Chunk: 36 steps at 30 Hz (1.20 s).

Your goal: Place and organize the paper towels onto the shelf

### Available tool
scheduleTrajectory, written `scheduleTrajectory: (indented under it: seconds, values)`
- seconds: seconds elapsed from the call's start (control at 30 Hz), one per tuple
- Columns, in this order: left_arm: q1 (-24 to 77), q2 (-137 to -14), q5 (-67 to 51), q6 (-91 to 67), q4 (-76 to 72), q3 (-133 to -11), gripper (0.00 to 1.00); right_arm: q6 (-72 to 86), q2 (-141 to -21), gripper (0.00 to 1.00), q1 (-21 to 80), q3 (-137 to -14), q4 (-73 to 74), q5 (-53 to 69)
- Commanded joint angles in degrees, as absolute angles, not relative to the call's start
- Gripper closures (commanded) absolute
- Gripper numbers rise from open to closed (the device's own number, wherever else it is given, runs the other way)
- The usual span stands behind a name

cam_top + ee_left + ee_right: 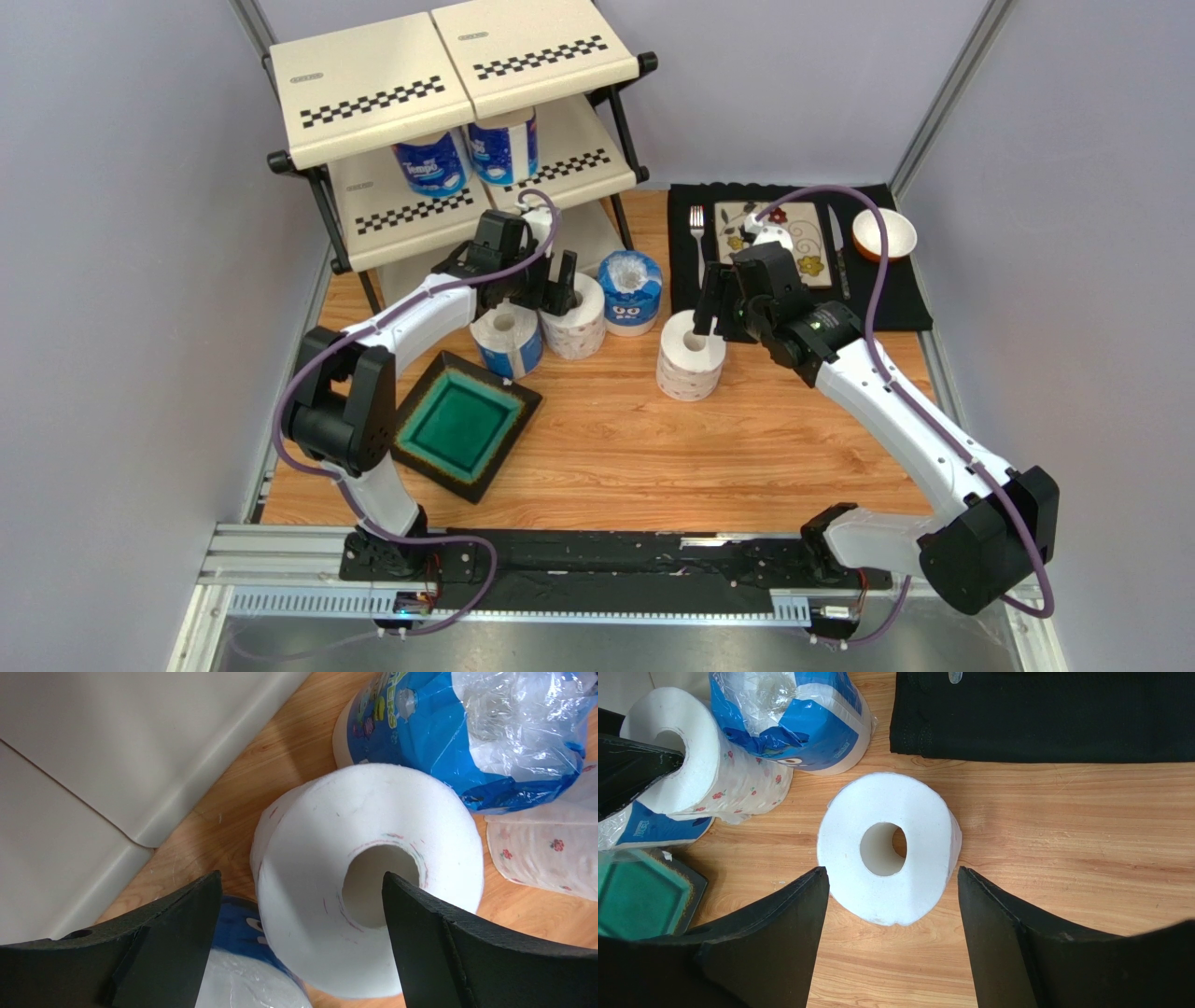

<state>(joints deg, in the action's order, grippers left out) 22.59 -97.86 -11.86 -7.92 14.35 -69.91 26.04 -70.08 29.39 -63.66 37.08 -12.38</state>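
— What's the room like?
— Plain grey walls (126,280) close in a wooden tabletop (786,434). The shelf (379,84) stands at its far left corner, with two blue-wrapped rolls (431,164) on the middle tier.
— And the arms?
— The left gripper (300,882) gapes wide over a white roll (316,833) at the shelf's foot, possibly brushing one side. The right gripper (892,875) is parted above a lone roll (885,798) near the tabletop's middle, with nothing held.

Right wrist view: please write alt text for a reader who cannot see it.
The right gripper, jaws open, is poised over an upright white paper roll on the table. Behind it stand a blue-wrapped roll and a flower-printed roll, beside a black mat.
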Motion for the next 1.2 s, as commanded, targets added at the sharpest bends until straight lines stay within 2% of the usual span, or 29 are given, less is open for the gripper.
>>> scheduleTrajectory:
  seconds: [0.0, 0.2, 0.3, 0.4, 0.53, 0.7, 0.9, 1.17]
  values:
    - [23.82, -99.92, -11.16, -5.8, 14.59, -73.12, 0.08, 25.4, -69.52, 0.29, 28.92, -63.28, 34.89, -12.3]
    - [23.99, -101.34, -9.93, -5.27, 15.21, -73.74, 0.16, 25.49, -69.52, 0.29, 28.92, -63.11, 34.81, -12.13]
    - [23.99, -101.69, -9.93, -5.19, 15.47, -74.0, 0.29, 25.49, -69.52, 0.29, 28.92, -63.02, 34.8, -12.22]
    - [23.99, -100.99, -10.81, -5.54, 15.91, -74.0, 0.48, 25.49, -69.26, 0.29, 28.74, -62.84, 34.72, -12.22]
    - [24.26, -98.18, -11.51, -6.06, 16.35, -74.18, 0.62, 25.58, -69.08, 0.29, 28.74, -62.75, 34.54, -12.13]
    - [24.61, -92.38, -13.61, -7.55, 18.1, -76.99, 0.64, 25.66, -68.73, 0.29, 28.74, -62.84, 34.45, -11.69]
    - [24.78, -86.23, -19.41, -12.65, 22.05, -87.61, 0.66, 25.84, -68.47, 0.29, 28.74, -63.1, 34.63, -11.34]
    - [24.79, -78.24, -17.76, -18.54, 19.43, -99.66, 0.7, 26.02, -68.29, 0.3, 28.65, -63.19, 34.63, -10.37]
